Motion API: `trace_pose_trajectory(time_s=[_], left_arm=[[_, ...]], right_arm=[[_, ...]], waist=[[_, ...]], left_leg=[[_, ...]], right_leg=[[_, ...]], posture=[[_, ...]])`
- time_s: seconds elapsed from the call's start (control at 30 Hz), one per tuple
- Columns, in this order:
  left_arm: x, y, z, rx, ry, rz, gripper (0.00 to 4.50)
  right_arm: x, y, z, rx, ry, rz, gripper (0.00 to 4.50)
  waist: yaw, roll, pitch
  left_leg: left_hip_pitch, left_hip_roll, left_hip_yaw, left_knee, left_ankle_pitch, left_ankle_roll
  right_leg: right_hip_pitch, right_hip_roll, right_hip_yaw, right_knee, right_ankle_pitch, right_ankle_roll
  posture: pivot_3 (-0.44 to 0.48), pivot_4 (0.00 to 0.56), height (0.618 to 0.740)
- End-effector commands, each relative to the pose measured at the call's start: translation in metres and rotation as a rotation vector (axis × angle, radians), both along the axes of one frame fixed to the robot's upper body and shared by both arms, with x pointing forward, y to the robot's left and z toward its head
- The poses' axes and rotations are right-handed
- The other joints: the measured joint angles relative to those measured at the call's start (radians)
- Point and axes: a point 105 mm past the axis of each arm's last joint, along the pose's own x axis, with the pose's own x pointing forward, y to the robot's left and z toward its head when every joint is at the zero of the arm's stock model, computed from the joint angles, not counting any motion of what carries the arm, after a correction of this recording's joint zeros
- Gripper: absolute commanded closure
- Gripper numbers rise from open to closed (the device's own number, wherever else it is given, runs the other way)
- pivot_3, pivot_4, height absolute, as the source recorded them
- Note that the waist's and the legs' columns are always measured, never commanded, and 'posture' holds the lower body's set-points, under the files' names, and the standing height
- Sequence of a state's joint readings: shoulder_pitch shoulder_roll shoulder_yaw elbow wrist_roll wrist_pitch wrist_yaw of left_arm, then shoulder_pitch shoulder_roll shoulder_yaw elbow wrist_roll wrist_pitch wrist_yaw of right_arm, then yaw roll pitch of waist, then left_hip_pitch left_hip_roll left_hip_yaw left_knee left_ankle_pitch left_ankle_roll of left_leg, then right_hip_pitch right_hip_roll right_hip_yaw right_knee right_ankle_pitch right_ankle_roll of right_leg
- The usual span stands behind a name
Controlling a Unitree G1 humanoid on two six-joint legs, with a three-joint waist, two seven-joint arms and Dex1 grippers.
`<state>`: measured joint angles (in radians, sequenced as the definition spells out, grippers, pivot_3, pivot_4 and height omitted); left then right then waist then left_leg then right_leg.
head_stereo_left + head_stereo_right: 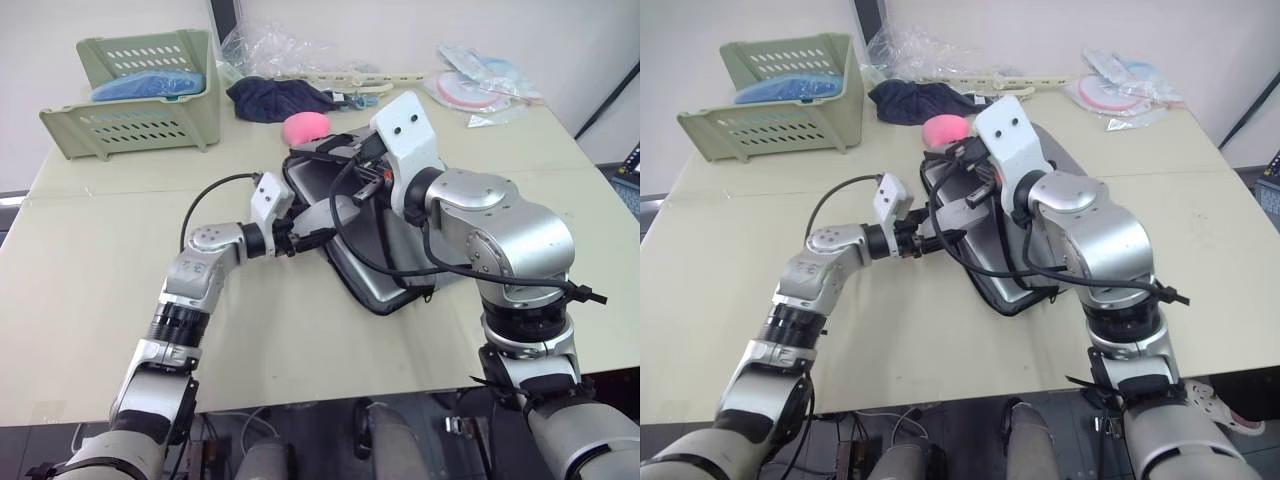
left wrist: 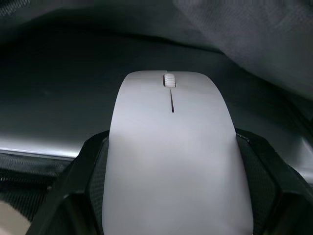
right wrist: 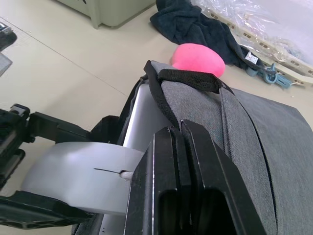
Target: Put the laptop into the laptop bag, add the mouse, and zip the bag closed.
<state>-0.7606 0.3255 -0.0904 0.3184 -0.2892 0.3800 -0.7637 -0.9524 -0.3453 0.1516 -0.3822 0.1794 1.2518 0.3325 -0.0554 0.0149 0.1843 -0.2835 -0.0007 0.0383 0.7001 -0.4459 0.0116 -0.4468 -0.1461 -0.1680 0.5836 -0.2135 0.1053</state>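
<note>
The grey laptop bag [image 1: 1065, 160] lies mid-table with its near-left side gaping open. Inside it rests the silver laptop [image 2: 49, 122], whose edge [image 3: 142, 117] shows in the gap. My left gripper [image 1: 315, 238] is shut on the white mouse [image 2: 171, 156], holding it at the bag's opening, just above the laptop's lid. The mouse [image 3: 73, 171] also appears in the right wrist view, under the raised flap. My right gripper [image 3: 181, 128] is shut on the bag's upper fabric edge near a black strap handle [image 3: 188, 81], holding that side lifted.
A green basket [image 1: 140, 90] stands at the back left. A dark navy cloth [image 1: 275, 98] and a pink lump [image 1: 305, 127] lie just behind the bag. Clear plastic wrapping [image 1: 290, 50] and packaged discs [image 1: 480, 85] line the far edge.
</note>
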Motion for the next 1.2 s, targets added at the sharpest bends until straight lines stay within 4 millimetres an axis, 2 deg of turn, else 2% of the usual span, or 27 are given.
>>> trace_pose_trajectory(time_s=[0.03, 0.67, 0.93, 1.2], left_arm=[[0.006, -0.007, 0.004, 0.013, -0.040, -0.006, 1.67], [0.035, -0.052, -0.013, 0.046, -0.034, 0.008, 1.67], [0.038, -0.062, -0.038, 0.077, 0.032, 0.020, 1.67], [0.032, -0.073, -0.059, 0.128, 0.074, 0.004, 1.67]], right_arm=[[-0.010, 0.010, 0.022, 0.020, -0.101, 0.058, 4.45], [-0.011, 0.023, 0.038, 0.043, -0.133, 0.089, 4.45], [-0.013, 0.025, 0.041, 0.040, -0.143, 0.096, 4.45], [-0.014, 0.027, 0.044, 0.043, -0.149, 0.101, 4.45]], waist=[[0.001, 0.000, 0.000], [0.003, 0.000, 0.000], [0.003, 0.000, 0.000], [0.004, -0.001, -0.001]], left_leg=[[0.000, 0.000, 0.000, 0.000, 0.000, 0.000], [-0.001, 0.000, 0.000, 0.000, 0.000, 0.001], [-0.001, -0.001, 0.000, 0.000, 0.000, 0.001], [0.000, -0.001, 0.000, 0.000, 0.000, 0.001]], right_leg=[[0.000, 0.000, 0.000, 0.000, 0.000, 0.000], [0.000, -0.001, 0.000, 0.000, 0.000, 0.000], [0.000, -0.001, 0.000, 0.000, 0.000, 0.000], [0.001, -0.001, 0.000, 0.000, 0.000, 0.000]], posture=[[0.000, 0.150, 0.740], [0.000, 0.150, 0.740], [0.000, 0.150, 0.740], [0.000, 0.150, 0.740]])
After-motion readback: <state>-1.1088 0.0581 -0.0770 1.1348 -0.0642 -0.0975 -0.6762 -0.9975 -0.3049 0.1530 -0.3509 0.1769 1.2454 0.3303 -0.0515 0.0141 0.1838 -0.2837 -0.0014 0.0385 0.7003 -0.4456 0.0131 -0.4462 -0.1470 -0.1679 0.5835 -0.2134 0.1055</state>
